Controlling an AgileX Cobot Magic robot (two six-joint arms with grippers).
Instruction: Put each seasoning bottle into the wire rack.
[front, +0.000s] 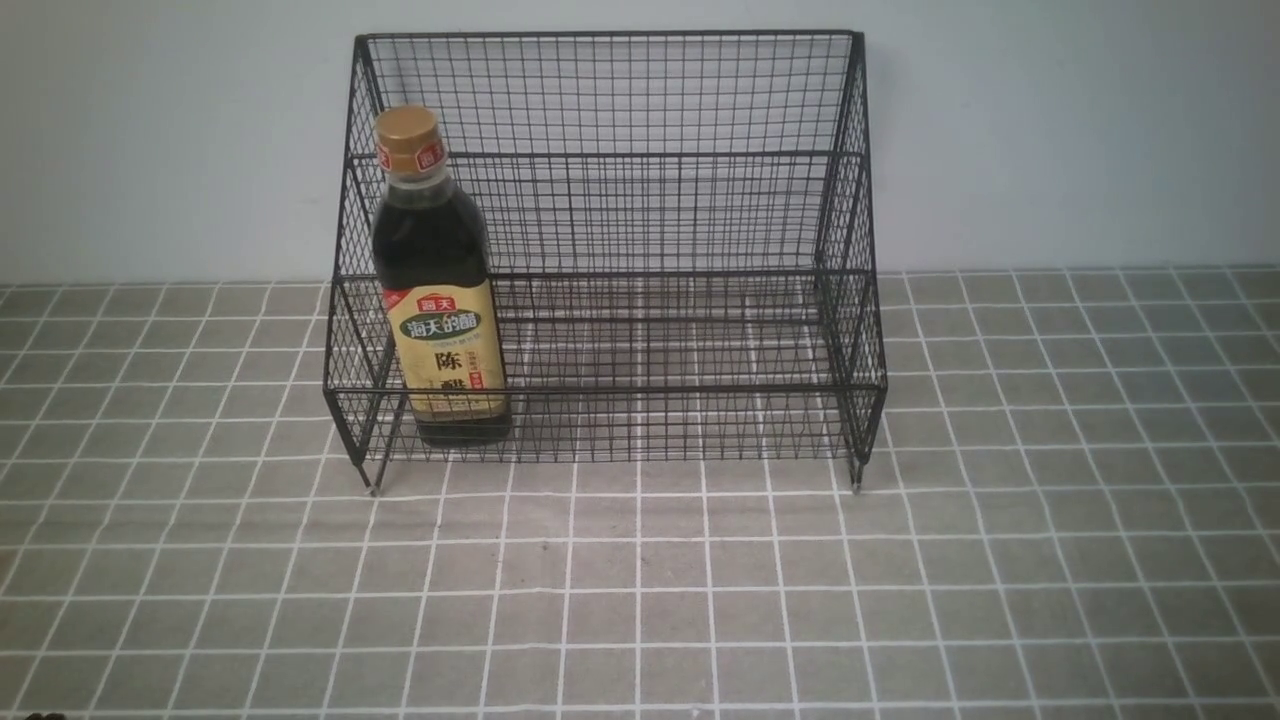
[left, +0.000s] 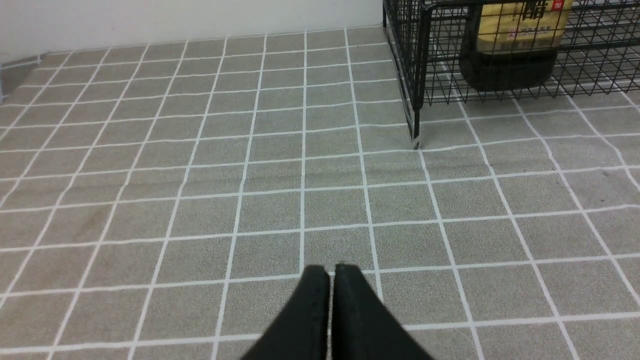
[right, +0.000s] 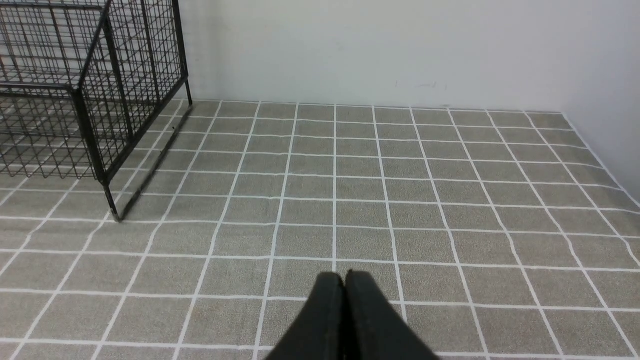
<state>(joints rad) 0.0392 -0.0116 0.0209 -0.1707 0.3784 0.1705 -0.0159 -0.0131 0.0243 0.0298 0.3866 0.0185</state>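
Observation:
The seasoning bottle (front: 438, 290), dark liquid with a gold cap and a yellow-tan label, stands upright in the lower tier of the black wire rack (front: 640, 210), at its left end. The left wrist view shows the bottle's base (left: 507, 65) behind the rack's mesh (left: 417, 60). My left gripper (left: 331, 272) is shut and empty, low over the tiled cloth, well short of the rack's front left leg. My right gripper (right: 344, 278) is shut and empty, over the cloth to the right of the rack (right: 95, 100). Neither gripper shows in the front view.
A grey cloth with a white grid (front: 640, 600) covers the table. A pale wall (front: 1050, 130) stands right behind the rack. The right wrist view shows a side wall (right: 610, 90) at the cloth's far right edge.

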